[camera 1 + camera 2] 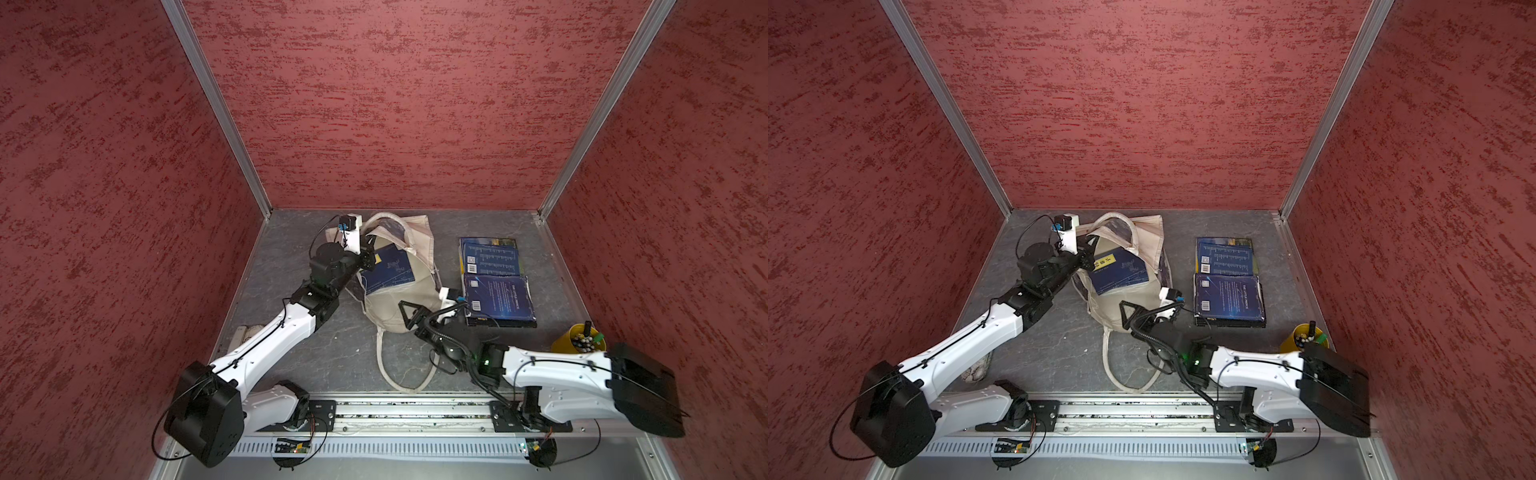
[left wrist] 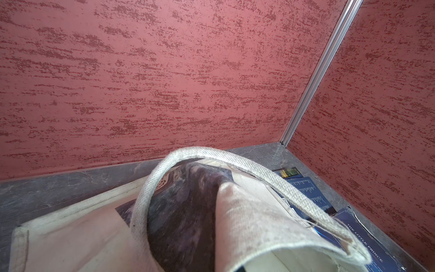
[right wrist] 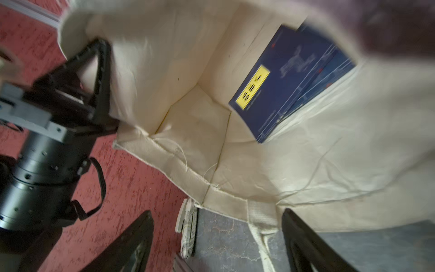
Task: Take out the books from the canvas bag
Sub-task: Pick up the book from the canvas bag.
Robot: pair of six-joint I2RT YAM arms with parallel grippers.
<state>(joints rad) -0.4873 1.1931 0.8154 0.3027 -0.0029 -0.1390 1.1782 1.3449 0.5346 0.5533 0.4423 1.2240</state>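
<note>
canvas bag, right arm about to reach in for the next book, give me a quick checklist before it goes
1. Mouth held open: the left gripper is shut on the rim of the canvas bag. ok
2. Target in sight: a navy book with a yellow label lies inside. ok
3. Jaws of the right gripper stand apart. ok
4. Fingers past the rim: they sit at the bag's edge, not inside. not ok
5. The handle loop is free of the right arm's cables. cannot tell
6. Number of books under the navy book. cannot tell
</note>
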